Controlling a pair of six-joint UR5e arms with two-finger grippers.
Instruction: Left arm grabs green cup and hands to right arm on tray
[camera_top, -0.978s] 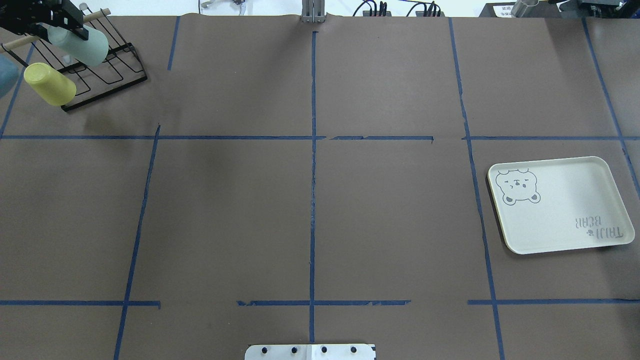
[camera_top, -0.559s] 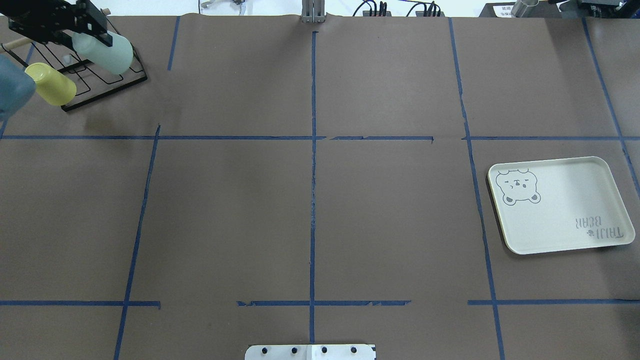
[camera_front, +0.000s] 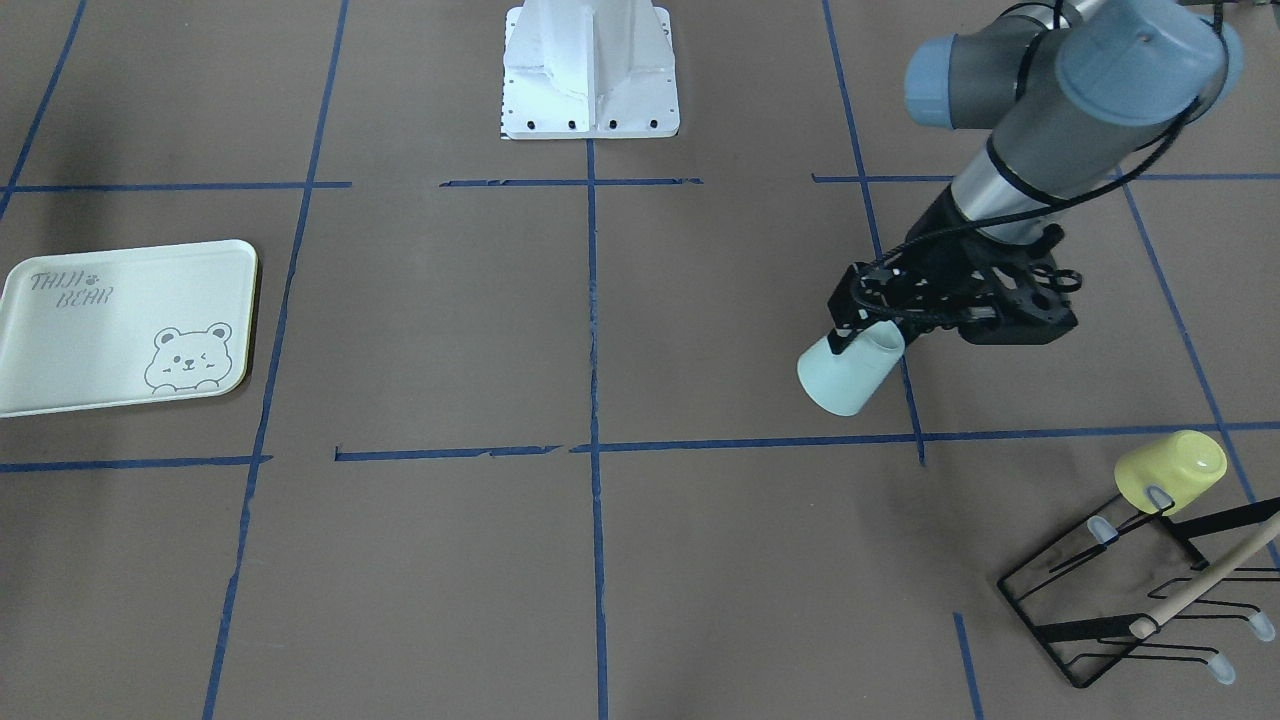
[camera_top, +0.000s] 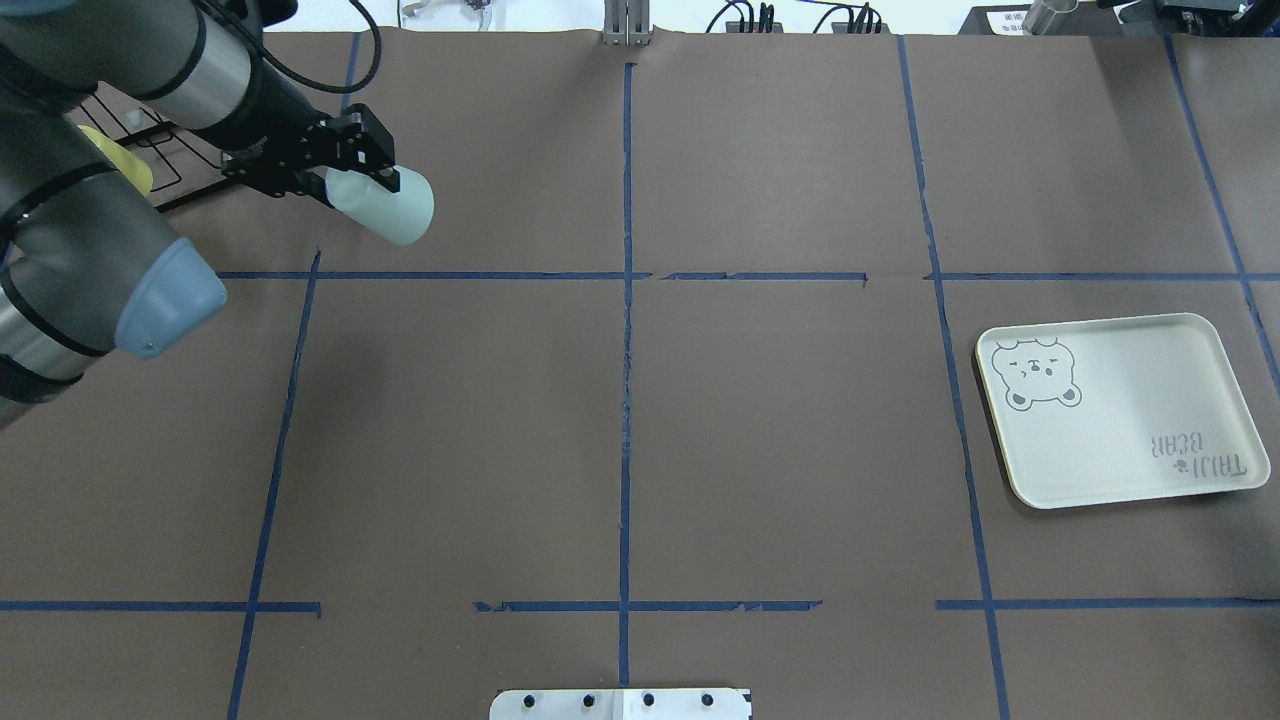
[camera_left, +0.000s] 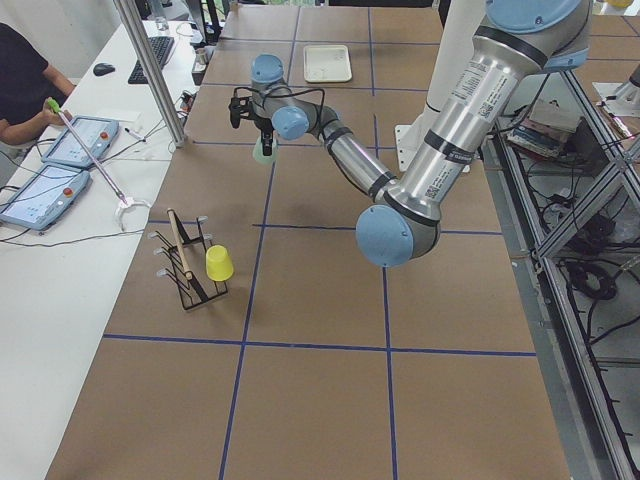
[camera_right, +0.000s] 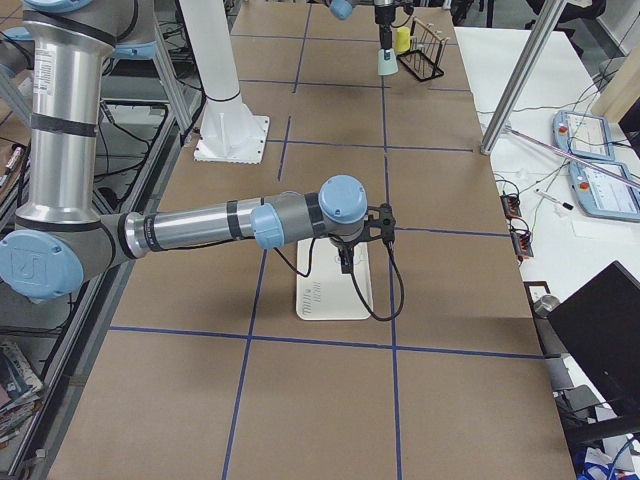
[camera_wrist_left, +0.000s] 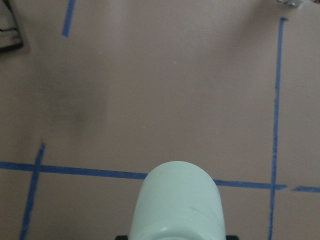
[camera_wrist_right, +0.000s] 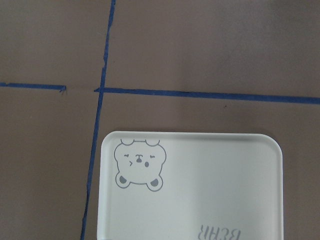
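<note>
The green cup (camera_top: 392, 208) is a pale mint tumbler lying tilted on its side in the air, base pointing toward the table's middle. My left gripper (camera_top: 352, 183) is shut on its rim end, seen from across the table as black fingers (camera_front: 842, 338) clamping the cup (camera_front: 846, 378). The left wrist view shows the cup (camera_wrist_left: 176, 206) filling the bottom centre. The tray (camera_top: 1130, 385) with the bear drawing lies at the right. My right gripper (camera_right: 345, 262) hangs over the tray (camera_right: 318, 298); I cannot tell whether it is open or shut. The right wrist view looks down on the tray (camera_wrist_right: 215, 190).
A black wire rack (camera_front: 1120, 610) with a wooden rod stands at the far left corner, a yellow-green cup (camera_front: 1172, 470) hung on it. The robot's white base (camera_front: 590, 70) sits at the near edge. A person (camera_left: 22, 85) sits at a side desk with tablets.
The left arm has swung right, away from the rack, carrying the green cup out over the brown table. Its wrist now covers much of the rack and part of the yellow cup in the overhead view.
</note>
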